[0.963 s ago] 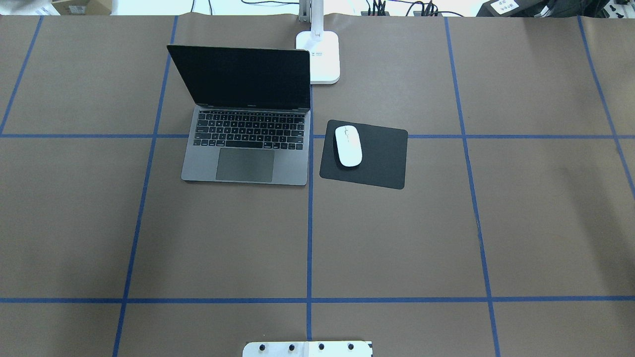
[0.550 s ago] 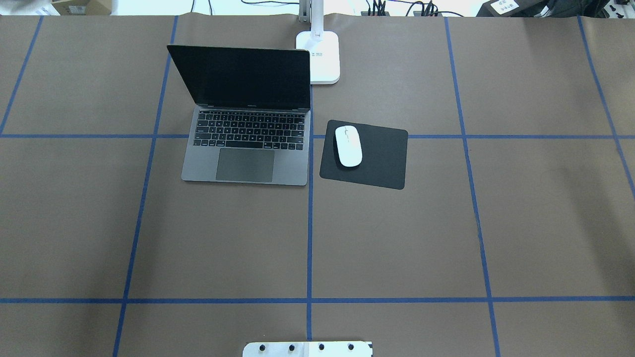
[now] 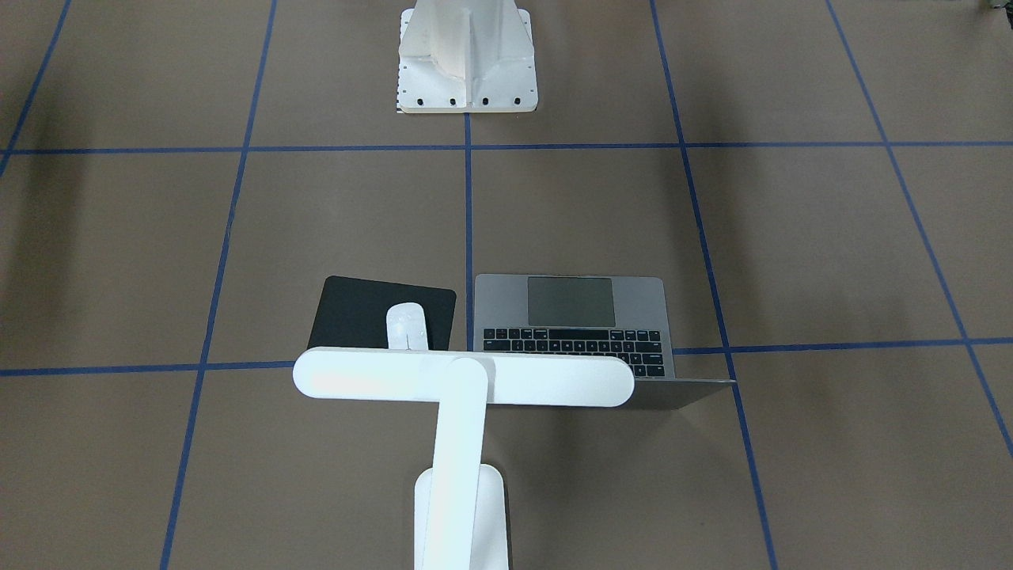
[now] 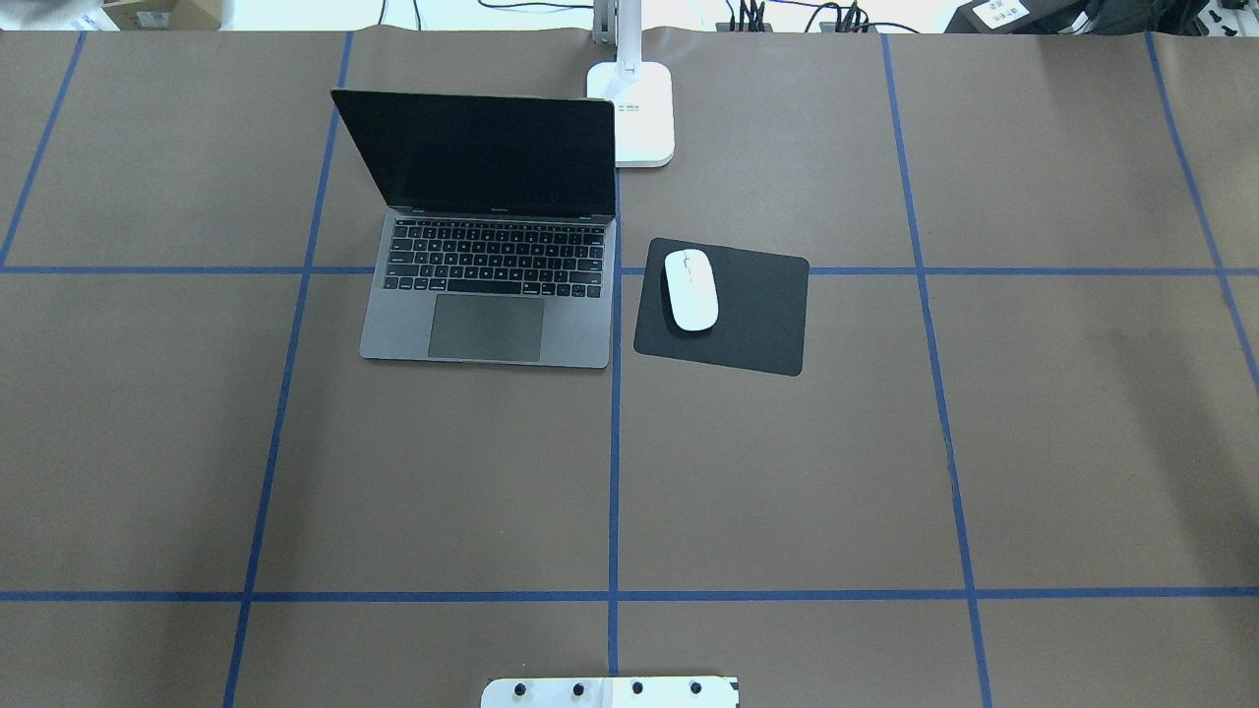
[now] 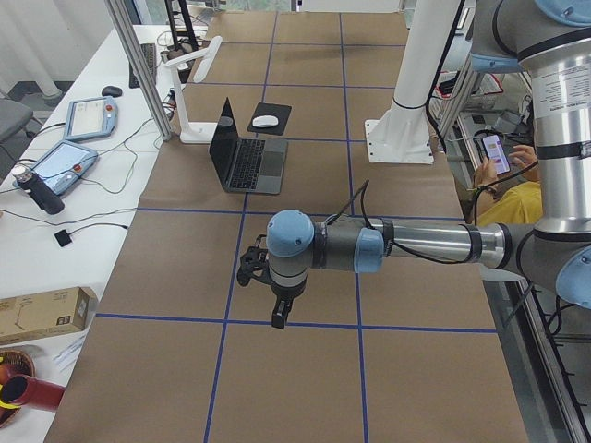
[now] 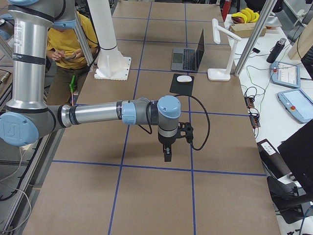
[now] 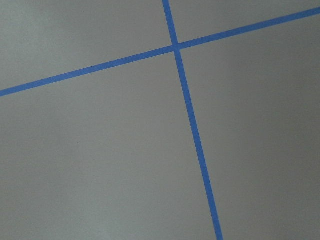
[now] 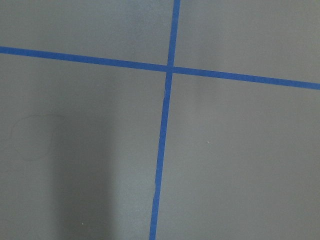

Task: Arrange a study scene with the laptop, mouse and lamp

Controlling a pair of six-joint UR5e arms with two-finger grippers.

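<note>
The laptop (image 4: 487,295) stands open on the brown table, screen dark, keyboard towards the robot. The white mouse (image 4: 690,289) lies on the left part of a black mat (image 4: 762,320) just right of the laptop. The white lamp (image 4: 644,113) stands behind them; its bar head (image 3: 463,378) hangs over the laptop's lid and the mouse in the front-facing view. My left gripper (image 5: 277,318) and right gripper (image 6: 167,155) point down over bare table, far from these things. They show only in the side views, and both are open.
The white ribbed pedestal (image 3: 467,55) stands at the robot's side of the table. Blue tape lines (image 4: 613,472) cross the brown paper. Both wrist views show only paper and tape. A side table with tablets (image 5: 65,161) and cables lies beyond the lamp.
</note>
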